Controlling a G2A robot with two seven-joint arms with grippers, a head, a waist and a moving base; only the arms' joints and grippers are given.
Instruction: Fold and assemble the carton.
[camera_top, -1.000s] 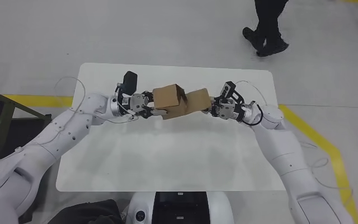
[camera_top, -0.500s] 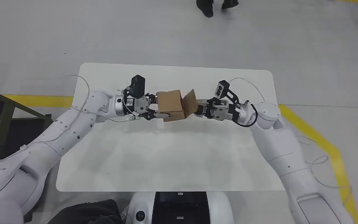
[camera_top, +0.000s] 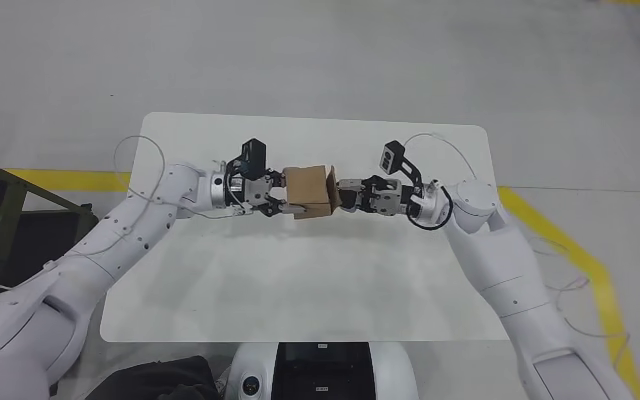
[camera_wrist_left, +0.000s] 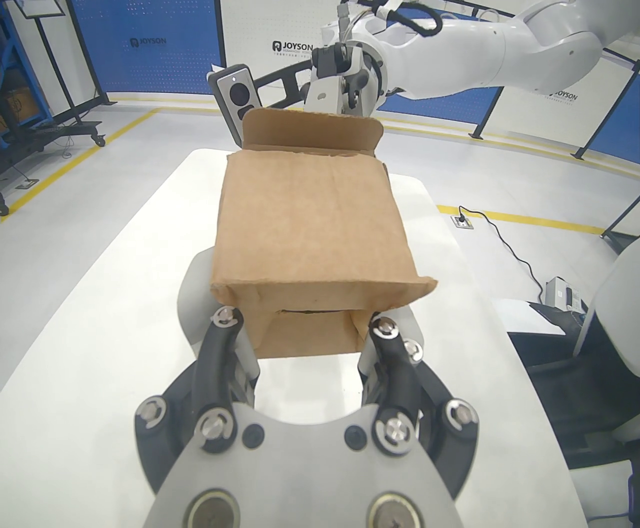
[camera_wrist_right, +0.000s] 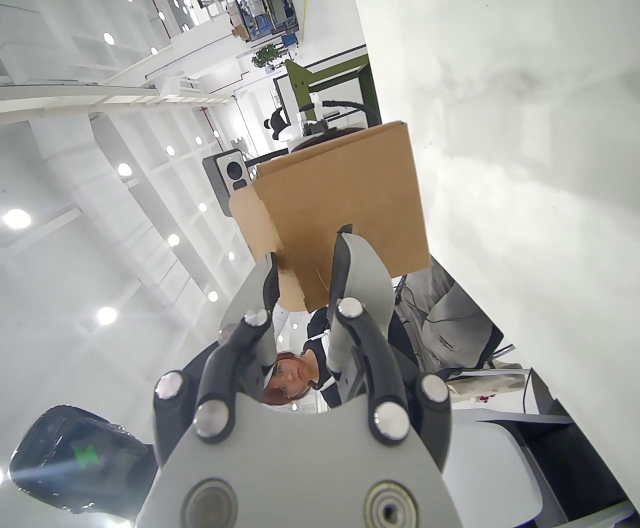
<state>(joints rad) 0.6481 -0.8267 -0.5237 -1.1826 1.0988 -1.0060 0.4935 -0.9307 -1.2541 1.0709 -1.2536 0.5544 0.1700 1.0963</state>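
The carton (camera_top: 308, 187) hangs in the air over the far middle of the table (camera_top: 300, 300), lying left to right between the two grippers.

It looks like thin brown cardboard, so I judge it to be very light. The flat panels should be stiff, but it will bend easily along the creases and dent if it is squeezed hard. The surface is matt and should not slip much. The best place to hold it is probably at the folded edges near an end, where two panels support each other, and not in the middle of a panel. A folded flap may spring open again when released.

The left gripper (camera_wrist_left: 302, 325) is at the carton's left end, and its fingers (camera_wrist_left: 224, 325) are spread to the width of that end and clamp it from both sides. The right gripper (camera_top: 345, 193) is against the right end, at the flap (camera_wrist_left: 310, 131). I cannot tell if it grips the flap or only presses on it.

In the left wrist view the flap hides this contact. The inside of the carton is not visible, and at the left end I cannot make out if the flaps are tucked in fully.
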